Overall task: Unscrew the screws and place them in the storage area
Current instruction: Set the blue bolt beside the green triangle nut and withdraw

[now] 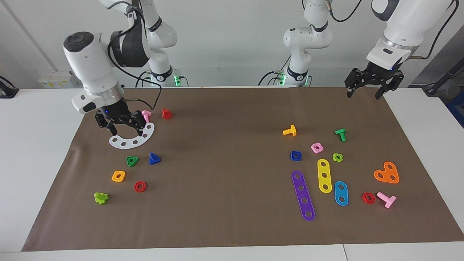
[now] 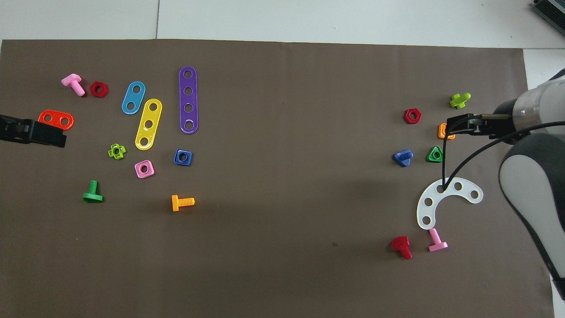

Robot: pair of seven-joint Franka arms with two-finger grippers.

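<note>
The blue screw (image 1: 154,158) with a triangular head lies loose on the brown mat beside the green triangular nut (image 1: 132,161); it also shows in the overhead view (image 2: 402,157). On the mat near my right arm lie the white curved strip (image 1: 132,139), the orange square nut (image 1: 118,176) and the red hex nut (image 1: 140,186). My right gripper (image 1: 123,129) is open and empty, raised over the mat near the orange square nut. My left gripper (image 1: 364,95) is open and empty, raised over the mat's edge at the left arm's end, and waits.
A pink bolt (image 1: 146,115) and a red bolt (image 1: 166,114) lie close to the right gripper. A lime piece (image 1: 101,197) lies farther out. Toward the left arm's end lie purple (image 1: 303,195), yellow (image 1: 324,175) and blue (image 1: 341,193) strips, a blue square nut (image 1: 295,155) and other bolts.
</note>
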